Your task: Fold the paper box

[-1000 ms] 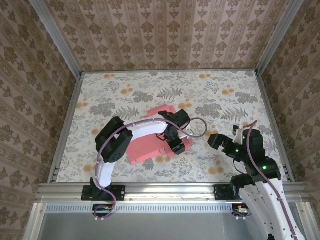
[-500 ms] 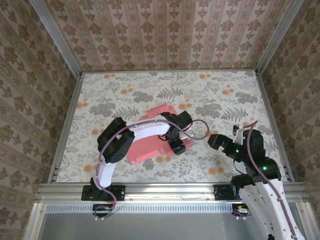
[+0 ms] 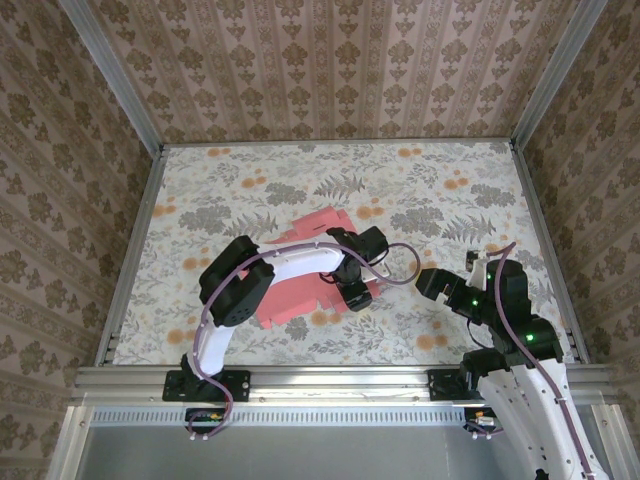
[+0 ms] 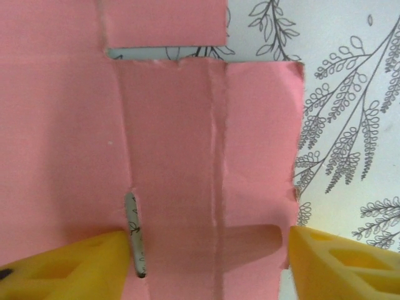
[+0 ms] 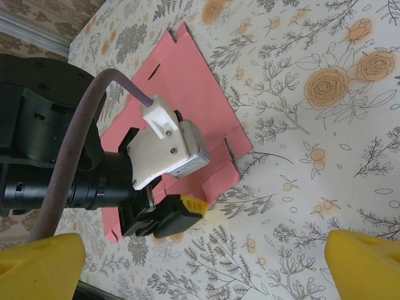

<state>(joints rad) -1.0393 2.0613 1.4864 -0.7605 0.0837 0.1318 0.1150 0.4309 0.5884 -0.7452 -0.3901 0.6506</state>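
Note:
The paper box lies flat and unfolded on the table, pink face up. My left gripper is low over its right-hand end. In the left wrist view the left gripper is open, its yellow fingers astride a creased flap of the paper box. One finger is beside a narrow slot and the other just past the flap's torn right edge. My right gripper hovers over bare table to the right of the sheet. In its own view the right gripper is wide open and holds nothing. Ahead of it are the paper box and the left gripper's finger.
A floral tablecloth covers the table, with free room at the far side and right. Metal rails run along the table's sides, and wallpapered walls stand behind them. The left arm's purple cable loops between the two grippers.
My left arm has edged slightly to the right over the sheet. The paper box and my right gripper have stayed where they were.

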